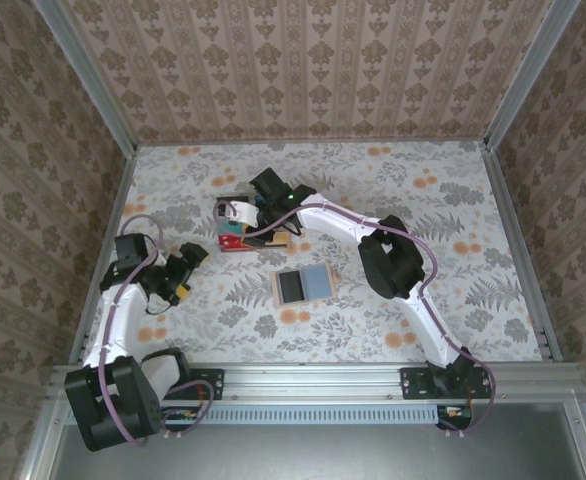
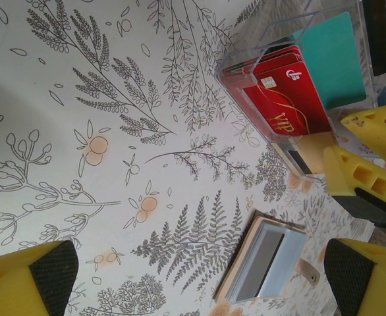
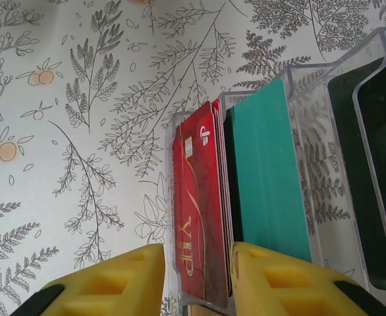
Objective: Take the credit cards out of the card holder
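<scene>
The card holder [image 1: 303,285] lies open on the table; a dark card face shows on its left half and a blue-grey panel on its right. It also sits in the left wrist view [image 2: 262,266], just right of the midpoint between the fingers. My left gripper [image 1: 186,270] [image 2: 199,276] hovers wide open over bare table, holding nothing. A red credit card [image 3: 203,204] [image 2: 292,99] stands at the front of a thin stack in the first slot of a clear stand. My right gripper [image 1: 245,218] [image 3: 198,263] straddles that stack, jaws slightly apart. A teal card [image 3: 265,171] fills the slot behind.
The clear slotted stand [image 3: 325,72] [image 2: 246,59] sits at the table's middle back, with a dark card [image 3: 377,178] in its third slot. The right arm's yellow fingers [image 2: 371,171] show beside the stand in the left wrist view. Patterned walls enclose the table.
</scene>
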### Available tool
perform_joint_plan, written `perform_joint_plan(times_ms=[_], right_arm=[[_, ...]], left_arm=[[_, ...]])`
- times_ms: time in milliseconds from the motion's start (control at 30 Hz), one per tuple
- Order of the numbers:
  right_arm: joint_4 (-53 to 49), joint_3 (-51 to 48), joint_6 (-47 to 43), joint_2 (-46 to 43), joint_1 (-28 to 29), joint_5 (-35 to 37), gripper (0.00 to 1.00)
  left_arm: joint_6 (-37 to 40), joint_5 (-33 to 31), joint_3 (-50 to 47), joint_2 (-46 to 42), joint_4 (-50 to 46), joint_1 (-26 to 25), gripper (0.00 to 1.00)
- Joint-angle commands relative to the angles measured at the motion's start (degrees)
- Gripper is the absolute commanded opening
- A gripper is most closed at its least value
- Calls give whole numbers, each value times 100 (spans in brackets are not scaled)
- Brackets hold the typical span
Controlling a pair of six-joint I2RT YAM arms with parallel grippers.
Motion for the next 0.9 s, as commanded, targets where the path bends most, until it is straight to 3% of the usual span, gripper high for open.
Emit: perform_joint_plan(times_ms=[0,167,367,567,633,700,867], right_arm=[[249,-151,206,-480,-28,-218,35],[468,-579,676,-984,-32,-166,37],[1340,-2046,2223,-2232,-41,444,47],[1169,-3360,4072,-3257,-54,1569,49],[1238,-3979,4796,-3674,-49,1823,56],[1144,-4389,5413,-3978,-58,1898,61],[717,-5143,6783,-4308,-68,1818,63]], left_arm=[[-32,104,-50,26,35,-13,100],[38,33,-1,8,12,-175,100],[63,-281,157,50,19,-719,100],[-55,-694,441,152,123,-1547,97],[-108,-860,539,231,191,-1905,95],[-173,-1011,626,332,231,-2230,93],[-508,-1361,733,623,430,-3051,89]])
